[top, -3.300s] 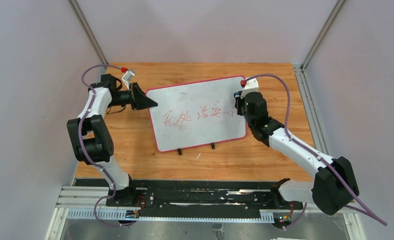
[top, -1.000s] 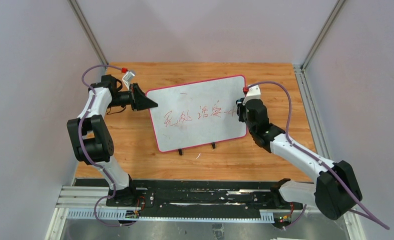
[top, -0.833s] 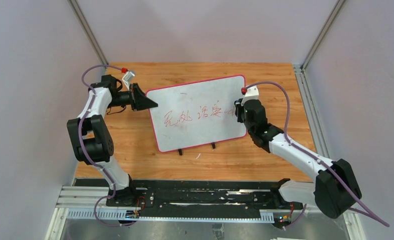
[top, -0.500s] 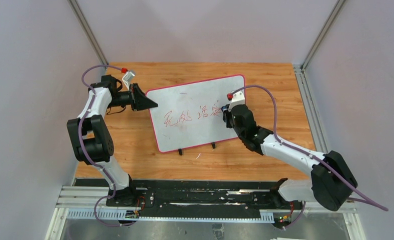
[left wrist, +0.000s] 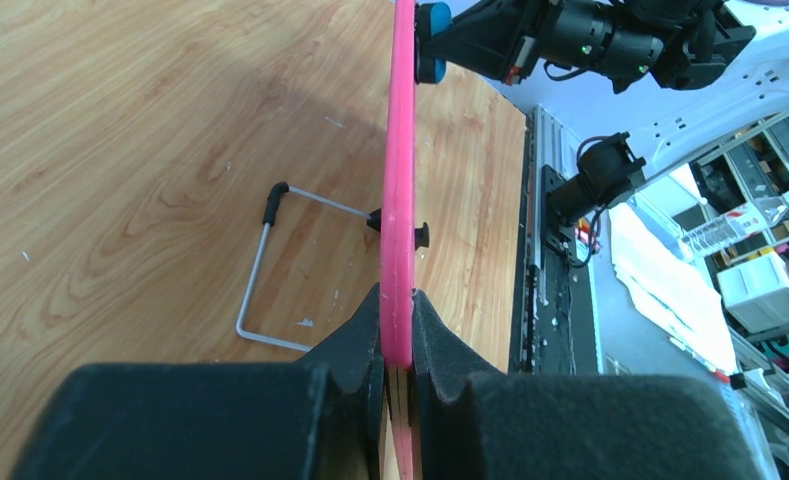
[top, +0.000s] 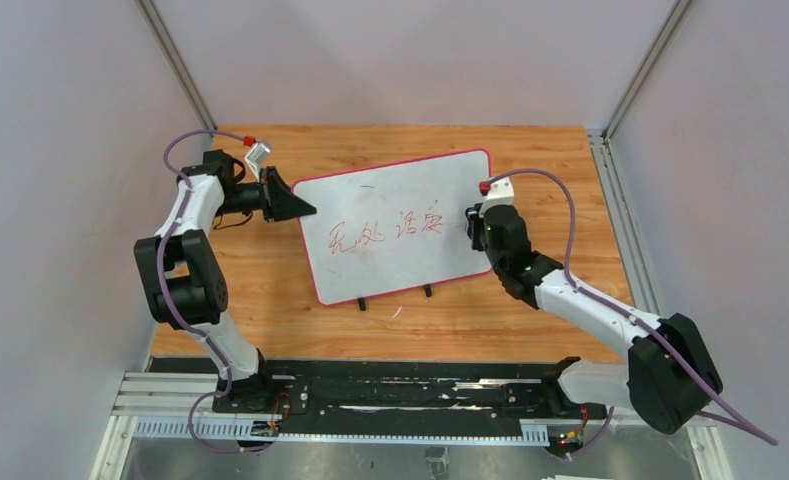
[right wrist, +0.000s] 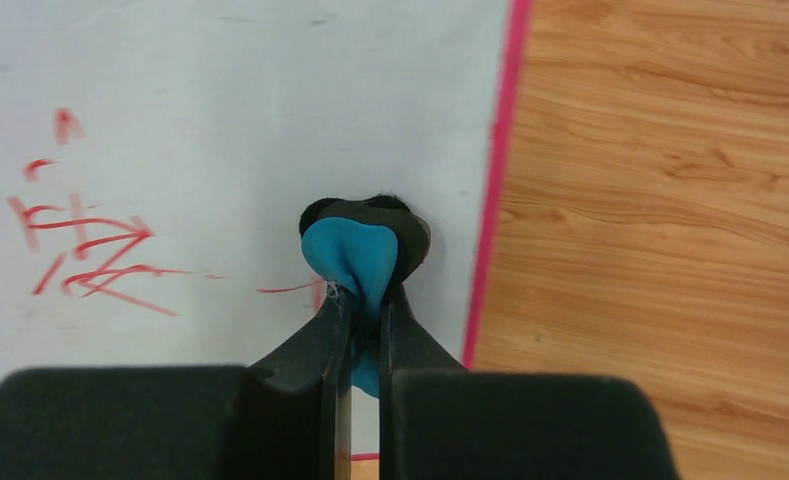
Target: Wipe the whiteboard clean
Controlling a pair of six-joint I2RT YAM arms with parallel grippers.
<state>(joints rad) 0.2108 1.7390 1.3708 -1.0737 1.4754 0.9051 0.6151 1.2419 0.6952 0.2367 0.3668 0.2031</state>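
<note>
R end effector (right wrist: pixel 363 305): clamped on blue eraser (right wrist: pixel 354 252), against whiteboard (right wrist: pixel 200 120) nr right edge. L end effector (left wrist: pixel 397 310): clamped on whiteboard rim.

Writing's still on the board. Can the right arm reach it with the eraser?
Probably yes: the right gripper holds the blue eraser on the whiteboard right of the red writing, nothing lies between, while the left gripper clamps its edge.

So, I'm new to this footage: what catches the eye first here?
The whiteboard, pink-edged with red handwriting across its middle, dominates the middle of the wooden table. The left gripper clamps its left edge, while the right gripper holds a blue eraser against it near the right edge.
</note>
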